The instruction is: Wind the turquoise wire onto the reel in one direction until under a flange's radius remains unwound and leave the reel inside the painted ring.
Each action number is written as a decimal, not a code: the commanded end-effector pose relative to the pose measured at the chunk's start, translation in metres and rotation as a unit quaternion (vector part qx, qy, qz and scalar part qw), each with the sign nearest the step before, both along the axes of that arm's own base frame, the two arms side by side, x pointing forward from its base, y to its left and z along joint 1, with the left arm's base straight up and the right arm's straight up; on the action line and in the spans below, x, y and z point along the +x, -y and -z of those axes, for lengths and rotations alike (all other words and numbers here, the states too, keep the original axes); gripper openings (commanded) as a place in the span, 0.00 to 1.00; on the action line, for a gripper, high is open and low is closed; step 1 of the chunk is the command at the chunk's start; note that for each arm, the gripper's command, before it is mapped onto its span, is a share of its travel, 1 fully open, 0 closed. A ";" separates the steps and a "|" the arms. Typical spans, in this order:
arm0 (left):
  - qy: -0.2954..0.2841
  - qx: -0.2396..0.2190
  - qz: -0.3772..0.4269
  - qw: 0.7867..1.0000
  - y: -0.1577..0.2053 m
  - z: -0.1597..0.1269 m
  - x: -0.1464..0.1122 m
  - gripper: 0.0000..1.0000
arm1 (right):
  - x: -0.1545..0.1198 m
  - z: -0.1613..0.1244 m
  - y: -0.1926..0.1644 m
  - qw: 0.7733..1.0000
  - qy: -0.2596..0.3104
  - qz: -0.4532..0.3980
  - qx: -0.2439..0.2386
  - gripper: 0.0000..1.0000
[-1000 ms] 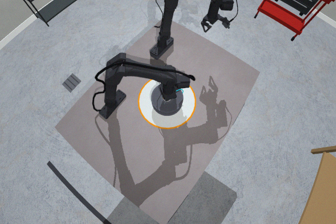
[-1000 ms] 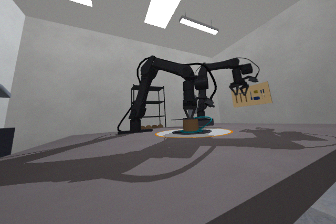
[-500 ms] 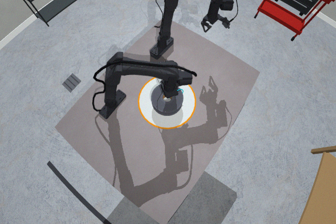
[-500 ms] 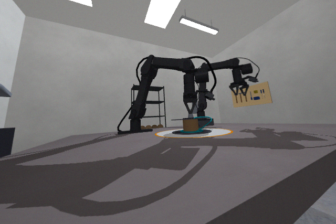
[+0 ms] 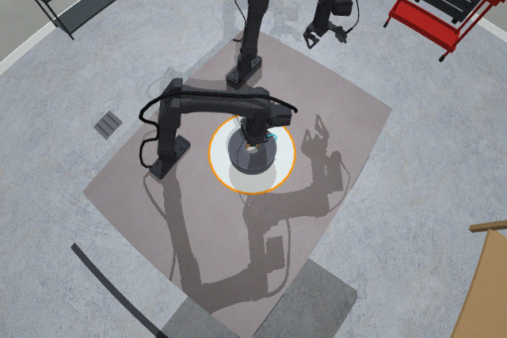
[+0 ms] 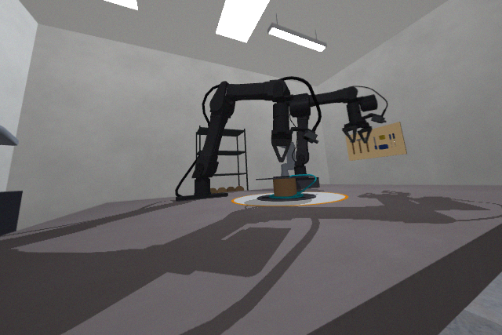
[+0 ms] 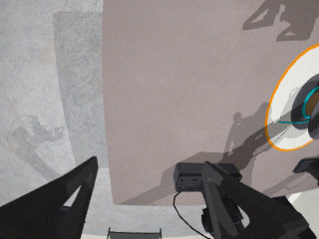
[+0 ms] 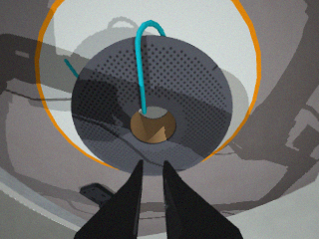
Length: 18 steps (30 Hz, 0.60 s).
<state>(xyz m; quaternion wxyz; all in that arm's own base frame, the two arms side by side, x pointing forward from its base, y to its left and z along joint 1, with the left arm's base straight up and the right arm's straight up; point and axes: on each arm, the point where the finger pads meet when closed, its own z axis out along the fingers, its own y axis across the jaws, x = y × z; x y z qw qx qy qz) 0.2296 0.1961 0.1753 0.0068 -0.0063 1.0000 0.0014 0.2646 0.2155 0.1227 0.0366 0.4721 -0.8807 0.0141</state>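
The reel (image 5: 250,164) (image 6: 285,186) (image 8: 189,90) lies flat inside the orange painted ring (image 5: 209,153) (image 8: 259,70), dark perforated flange up, around a brown core. The turquoise wire (image 5: 273,135) (image 6: 316,179) (image 8: 140,65) rises from the centre hole, crosses the top flange and loops down past its edge. In the exterior view some lies low around the core. A short tail sticks out beyond the flange in both wrist views. My right gripper (image 6: 282,160) (image 8: 153,164) hangs above the reel, its fingers a narrow gap apart with nothing between. My left gripper (image 6: 359,141) (image 7: 152,164) is wide open, empty and high, away from the reel.
The right arm reaches over the ring, and its base (image 5: 169,156) stands on the table (image 5: 135,203) beside the ring. The left arm's base (image 5: 244,72) stands farther back. A shelf, red cart (image 5: 425,19) and floor grate (image 5: 108,124) are beyond the table.
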 end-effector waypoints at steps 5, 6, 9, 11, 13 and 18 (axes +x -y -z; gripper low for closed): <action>0.021 0.022 0.002 1.000 -0.001 -0.018 0.006 1.00 | 0.004 -0.029 -0.006 0.999 0.026 -0.002 0.030 0.20; 0.021 0.022 0.002 1.000 -0.001 -0.018 0.006 1.00 | 0.004 -0.028 -0.007 0.999 0.026 -0.002 0.030 0.20; 0.021 0.022 0.002 1.000 -0.001 -0.018 0.006 1.00 | 0.004 -0.026 -0.008 0.999 0.026 -0.002 0.030 0.20; 0.021 0.022 0.002 1.000 -0.001 -0.018 0.006 1.00 | 0.005 -0.025 -0.009 0.999 0.026 -0.002 0.030 0.20; 0.021 0.022 0.002 1.000 -0.001 -0.018 0.006 1.00 | 0.005 -0.024 -0.010 0.999 0.026 -0.002 0.030 0.20; 0.021 0.022 0.002 1.000 -0.001 -0.018 0.006 1.00 | 0.005 -0.022 -0.011 0.999 0.026 -0.002 0.030 0.20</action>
